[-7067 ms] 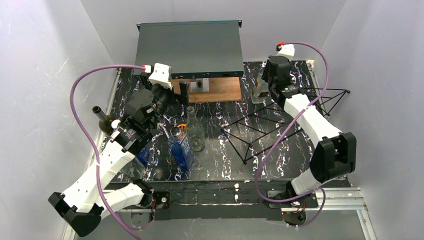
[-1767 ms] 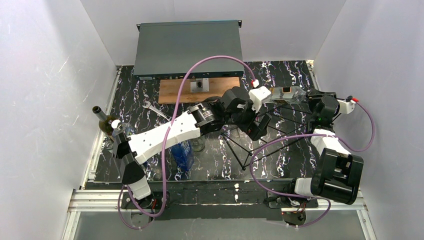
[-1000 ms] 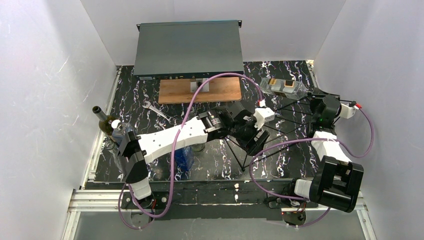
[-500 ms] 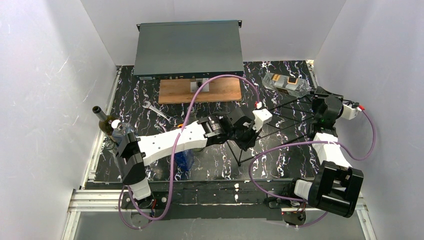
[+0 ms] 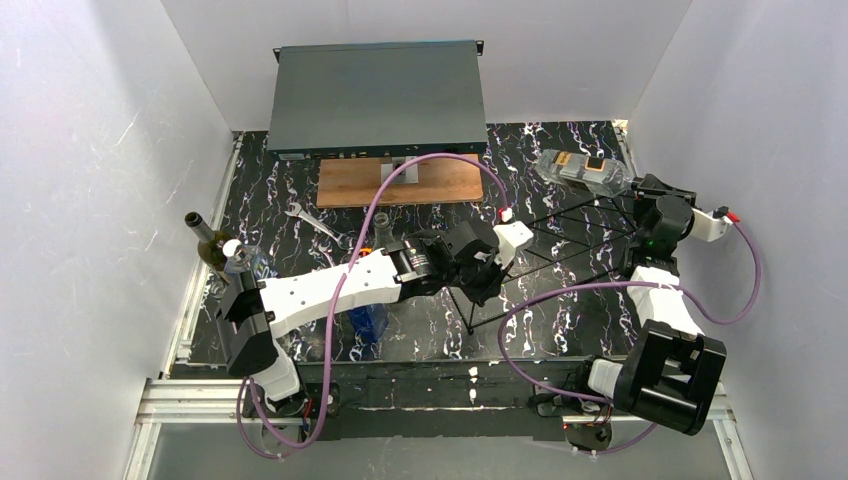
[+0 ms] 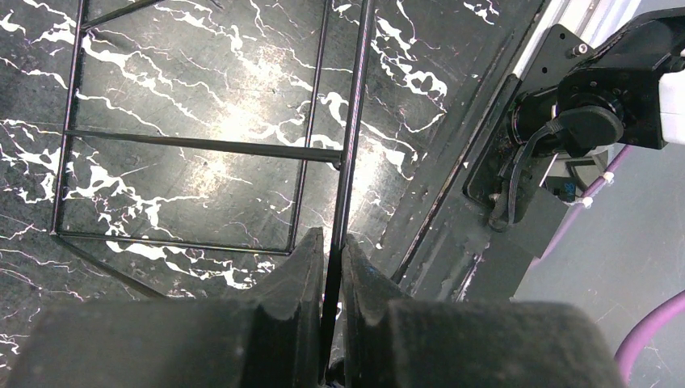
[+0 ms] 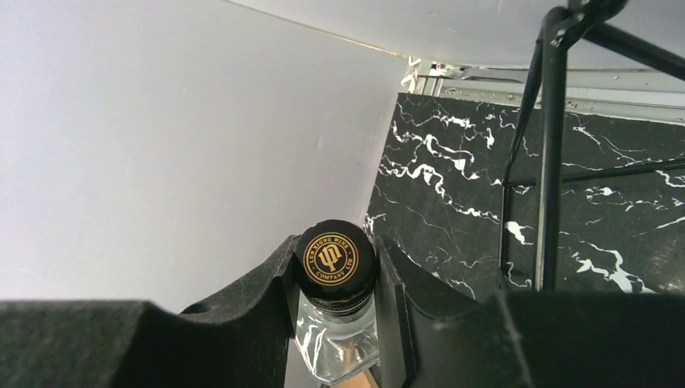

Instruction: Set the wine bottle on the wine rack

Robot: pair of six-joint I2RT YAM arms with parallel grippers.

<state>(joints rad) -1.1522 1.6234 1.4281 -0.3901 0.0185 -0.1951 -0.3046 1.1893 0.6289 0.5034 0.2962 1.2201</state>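
Observation:
The wine bottle [image 5: 583, 171] is clear glass with an amber label and lies tilted in the air over the table's back right. Its black cap with a gold emblem [image 7: 335, 257] sits between the jaws of my right gripper [image 5: 633, 190], which is shut on it [image 7: 334, 267]. The wine rack [image 5: 560, 255], thin black wire bent into triangles, runs from the table's near middle toward the right wall, under the bottle. My left gripper [image 5: 479, 287] is at the rack's near left end. In the left wrist view it [image 6: 332, 242] is shut on one rack wire [image 6: 349, 145].
A dark green bottle [image 5: 207, 243] stands at the left edge. A blue bottle [image 5: 369, 316] and a clear one [image 5: 383, 233] stand behind my left arm. A wrench [image 5: 306, 216], a wooden board [image 5: 405, 181] and a grey box [image 5: 378, 95] lie toward the back.
My left gripper closed on the rack wire and drew the rack's near end to the left. The right gripper carried the bottle a little to the right.

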